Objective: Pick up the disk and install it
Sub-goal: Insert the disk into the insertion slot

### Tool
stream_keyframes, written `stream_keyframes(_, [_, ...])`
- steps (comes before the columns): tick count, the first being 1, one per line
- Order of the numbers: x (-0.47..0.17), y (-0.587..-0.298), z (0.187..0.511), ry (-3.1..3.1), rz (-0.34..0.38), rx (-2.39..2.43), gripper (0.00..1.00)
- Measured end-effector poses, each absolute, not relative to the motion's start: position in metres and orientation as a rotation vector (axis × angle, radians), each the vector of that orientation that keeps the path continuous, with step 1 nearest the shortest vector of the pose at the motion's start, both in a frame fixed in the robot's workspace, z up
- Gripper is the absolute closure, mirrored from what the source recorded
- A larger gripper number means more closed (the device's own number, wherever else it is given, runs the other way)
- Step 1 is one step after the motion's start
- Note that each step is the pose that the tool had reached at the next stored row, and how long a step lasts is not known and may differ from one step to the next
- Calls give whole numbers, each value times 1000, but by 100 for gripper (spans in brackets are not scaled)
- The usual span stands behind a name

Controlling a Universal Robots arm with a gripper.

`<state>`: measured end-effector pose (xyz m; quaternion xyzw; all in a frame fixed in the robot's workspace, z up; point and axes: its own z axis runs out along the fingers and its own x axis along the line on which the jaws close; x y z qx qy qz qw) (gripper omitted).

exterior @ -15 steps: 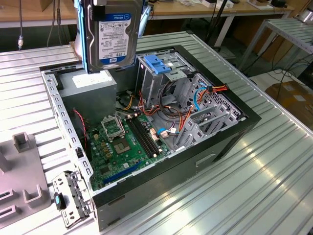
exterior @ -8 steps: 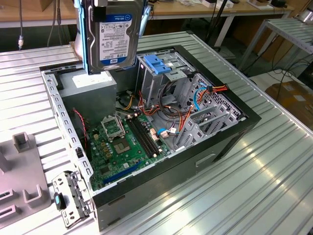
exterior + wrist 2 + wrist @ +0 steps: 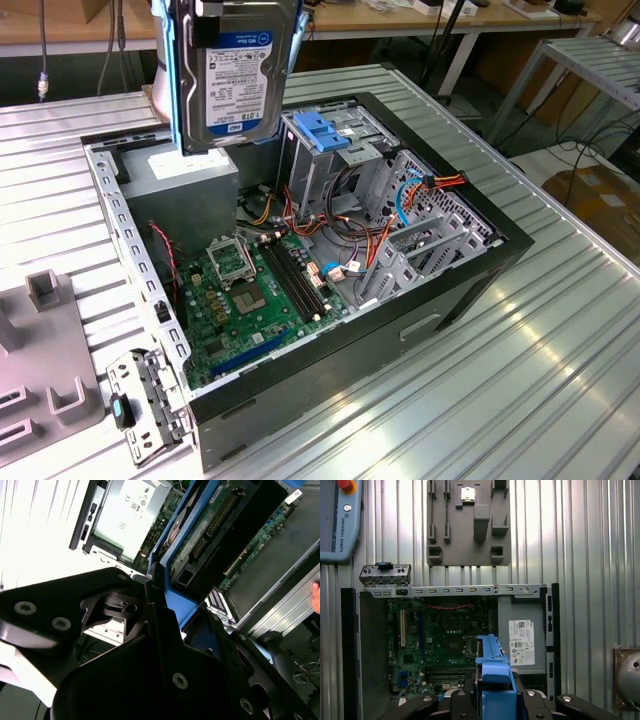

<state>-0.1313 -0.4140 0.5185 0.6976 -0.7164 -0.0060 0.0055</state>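
- Claw pinches the disk by its blue frame.
- In the exterior view, the disk hangs at ten o'clock from the drive cage.
- Carrying step; seating it likely calls for squaring it to the cage.

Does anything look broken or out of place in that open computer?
Nothing looks broken. The disk is not inside yet: the gripper holds it upright above the open computer case. A small metal bracket sits outside the case, at its corner, which looks a bit out of place.
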Motion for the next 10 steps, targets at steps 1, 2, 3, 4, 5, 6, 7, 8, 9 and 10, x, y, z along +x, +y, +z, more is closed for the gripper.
stream_keyframes(1, [-131,-415,519,-2243,-19,2184,63])
stream_keyframes(2, [-131,-416,518,-2243,-19,2184,63])
stream_keyframes(3, [-131,-416,519,-2243,-19,2184,63])
stream_keyframes(4, [-131,-417,519,-2243,-19,2184,63])
stream_keyframes(5, [-131,-418,519,-2243,-19,2184,63])
stream_keyframes(6, [-131,-419,519,-2243,-19,2184,63])
stream_keyframes(7, [-131,-419,519,-2243,-19,2184,63])
stream_keyframes(8, [-131,-420,519,-2243,-19,2184,63])
stream_keyframes(9, [-131,-420,519,-2243,-19,2184,63])
stream_keyframes(10, [-131,-421,519,-2243,-19,2184,63])
